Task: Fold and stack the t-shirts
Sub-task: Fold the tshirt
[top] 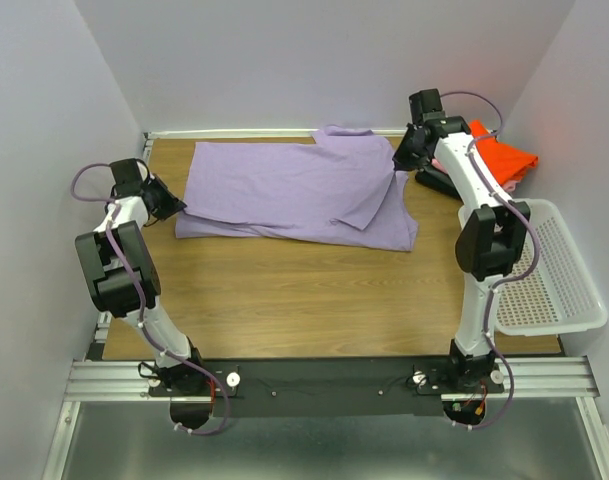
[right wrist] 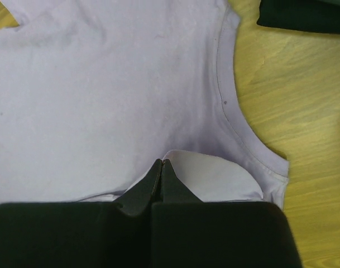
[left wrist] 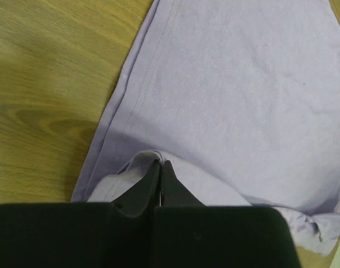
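Note:
The large lavender t-shirt (top: 294, 190) lies spread across the far half of the wooden table, partly folded over itself. My left gripper (top: 172, 203) is at its left edge, shut on a pinch of the lavender cloth (left wrist: 142, 159). My right gripper (top: 404, 160) is at the shirt's right end, shut on a fold of the same shirt (right wrist: 197, 167) near the neckline. A folded orange-red t-shirt (top: 504, 155) lies at the far right behind the right arm. A dark grey t-shirt (right wrist: 303, 14) lies beside it (top: 439, 182). The pink shirt is mostly hidden.
A white plastic mesh basket (top: 554, 270) sits at the table's right edge. Grey walls close in the left, back and right sides. Bare wooden tabletop (top: 314, 295) lies between the shirt and the arm bases.

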